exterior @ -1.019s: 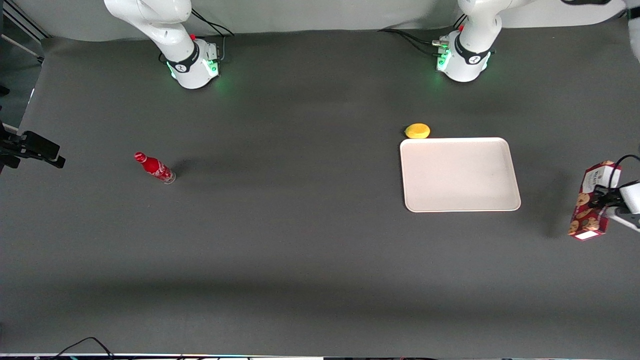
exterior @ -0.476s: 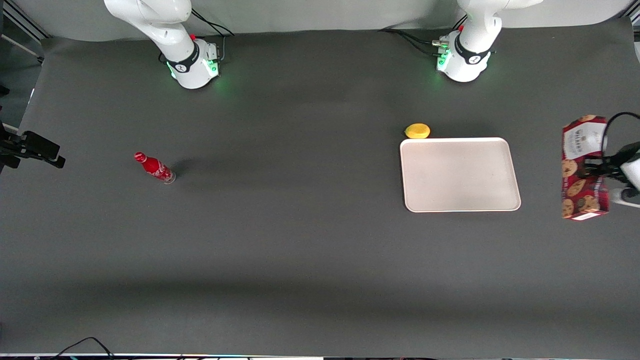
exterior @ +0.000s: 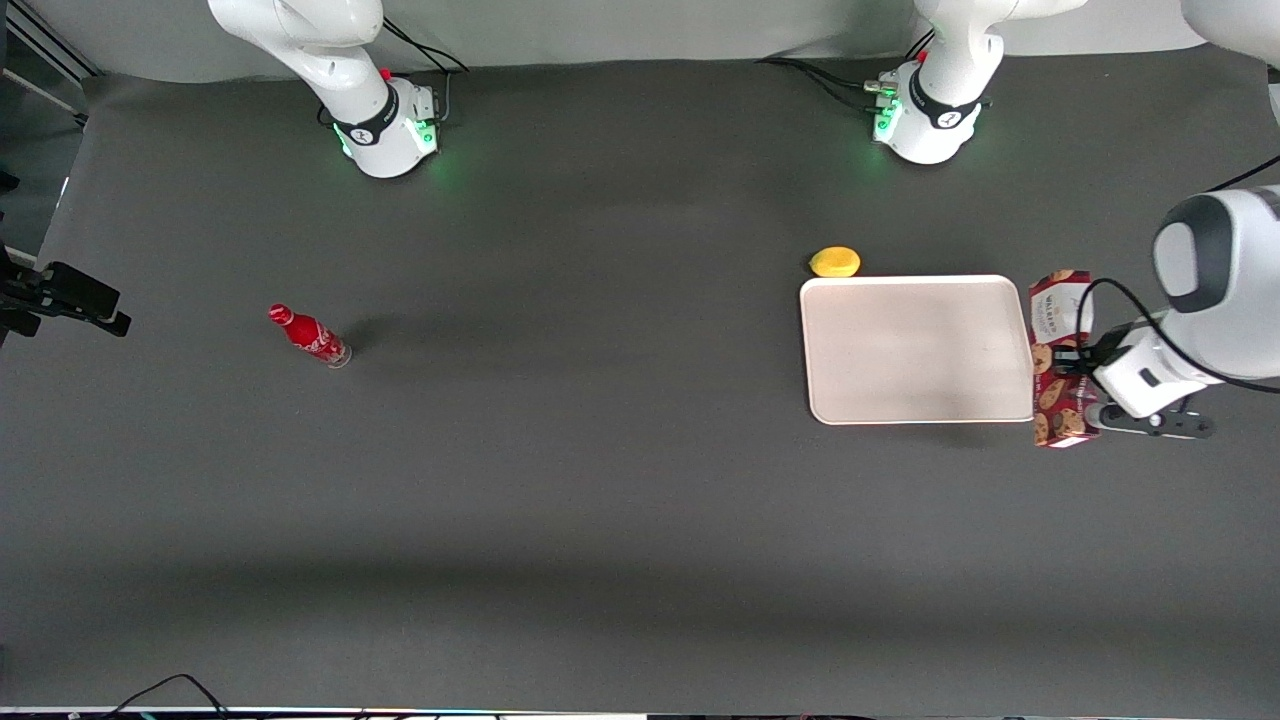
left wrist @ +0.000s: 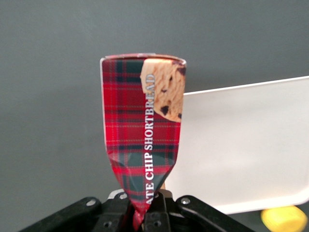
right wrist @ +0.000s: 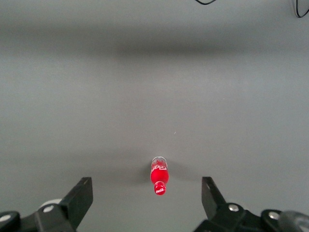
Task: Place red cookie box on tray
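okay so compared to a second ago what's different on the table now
The end effector, shut on the red cookie box, carried it in the air from the working arm's end of the table to the tray's edge; more of the arm now shows. The yellow object and the red bottle stayed where they were.
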{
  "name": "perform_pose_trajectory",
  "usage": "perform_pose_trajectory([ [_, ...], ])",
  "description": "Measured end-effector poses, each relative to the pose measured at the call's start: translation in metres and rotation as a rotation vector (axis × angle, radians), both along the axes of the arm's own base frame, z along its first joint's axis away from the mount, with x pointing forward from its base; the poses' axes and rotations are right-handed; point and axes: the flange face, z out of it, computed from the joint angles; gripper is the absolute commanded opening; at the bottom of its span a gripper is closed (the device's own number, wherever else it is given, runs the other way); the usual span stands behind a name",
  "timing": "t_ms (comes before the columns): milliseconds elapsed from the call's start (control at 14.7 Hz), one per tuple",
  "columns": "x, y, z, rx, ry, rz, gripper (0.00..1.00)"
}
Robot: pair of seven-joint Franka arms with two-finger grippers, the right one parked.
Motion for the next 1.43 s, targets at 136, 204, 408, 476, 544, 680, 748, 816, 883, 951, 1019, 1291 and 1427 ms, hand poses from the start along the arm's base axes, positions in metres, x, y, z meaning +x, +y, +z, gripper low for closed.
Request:
perform_pose_trajectory([
  [136, -0.021, 0.001, -0.035, 0.002, -0.013, 0.012, 0.00],
  [204, -0.031, 0.001, -0.049, 0.002, -0.013, 0.017, 0.00],
  [408, -0.056, 0.010, -0.078, -0.007, -0.023, 0.057, 0.00],
  [476, -0.063, 0.013, -0.086, -0.008, -0.035, 0.072, 0.00],
  [544, -0.070, 0.016, -0.093, -0.010, -0.046, 0.085, 0.00],
  [680, -0.081, 0.015, -0.107, -0.019, -0.051, 0.106, 0.00],
  [748, -0.085, 0.015, -0.110, -0.022, -0.050, 0.112, 0.00],
  [816, -0.086, 0.015, -0.112, -0.025, -0.048, 0.117, 0.00],
  [883, -0.087, 0.015, -0.113, -0.032, -0.046, 0.127, 0.14],
  [951, -0.087, 0.014, -0.113, -0.038, -0.046, 0.136, 0.36],
  [1019, -0.088, 0.014, -0.113, -0.041, -0.046, 0.140, 0.56],
  [1291, -0.086, 0.014, -0.113, -0.041, -0.056, 0.144, 1.00],
  [1427, -0.085, 0.014, -0.112, -0.040, -0.064, 0.144, 1.00],
])
